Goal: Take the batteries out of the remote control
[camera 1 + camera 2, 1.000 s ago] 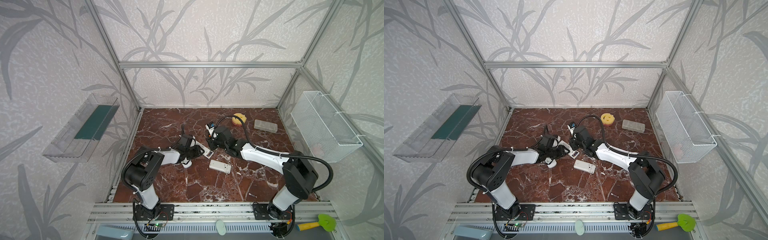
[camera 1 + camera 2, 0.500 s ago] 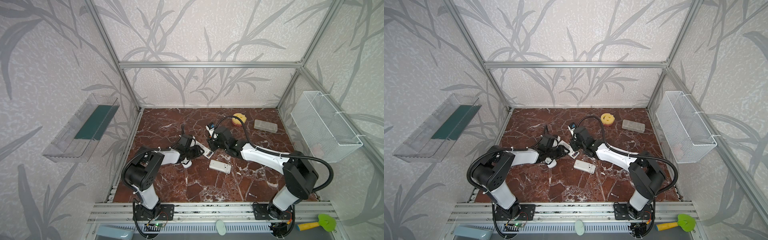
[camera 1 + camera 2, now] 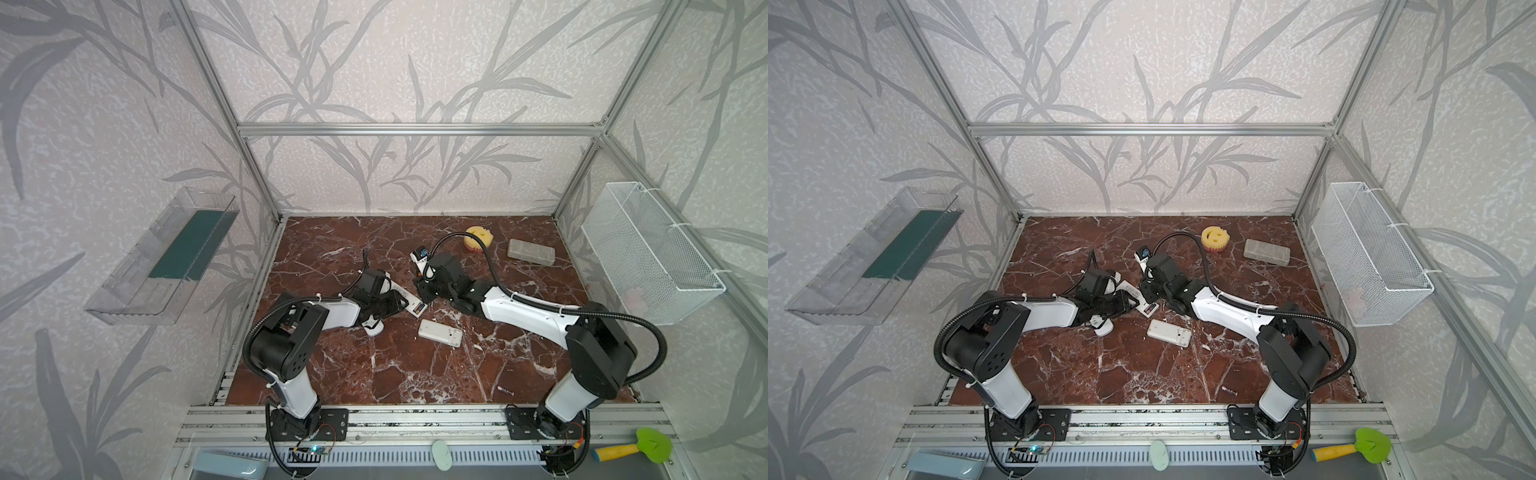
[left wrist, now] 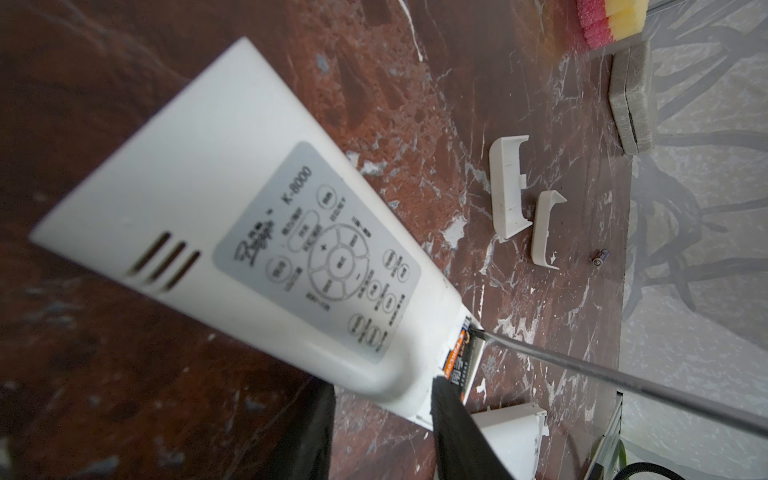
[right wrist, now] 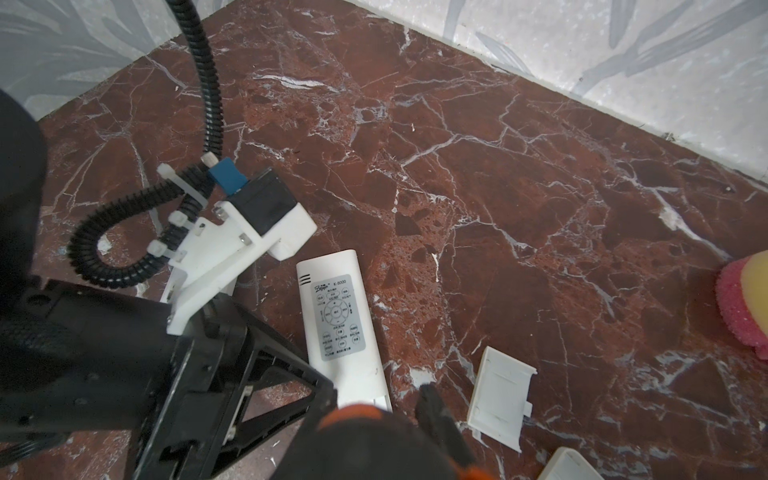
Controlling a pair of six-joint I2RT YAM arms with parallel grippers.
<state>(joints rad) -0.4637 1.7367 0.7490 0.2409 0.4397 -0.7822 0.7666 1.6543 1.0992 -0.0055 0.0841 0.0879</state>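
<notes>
Battery point(image 4: 459, 357): orange-and-black label, sits in the open end of the remote point(image 4: 232, 232); only part of it shows.
Loose battery point(image 4: 599, 256): dark, lies on the bench point(image 4: 124, 83), well apart from the remote and just past two white covers point(image 4: 509, 187).
Remote: mid-bench between the arms in both top views.
Left hand point(image 4: 382, 388): part open at the remote's battery end, one black finger on each side.
Screwdriver point(image 4: 623, 378): thin shaft, tip inside the compartment against the battery.
Right hand point(image 3: 424, 291): clamped on the screwdriver's orange handle.
Second remote point(image 3: 439, 332): flat on the bench, near both hands.
</notes>
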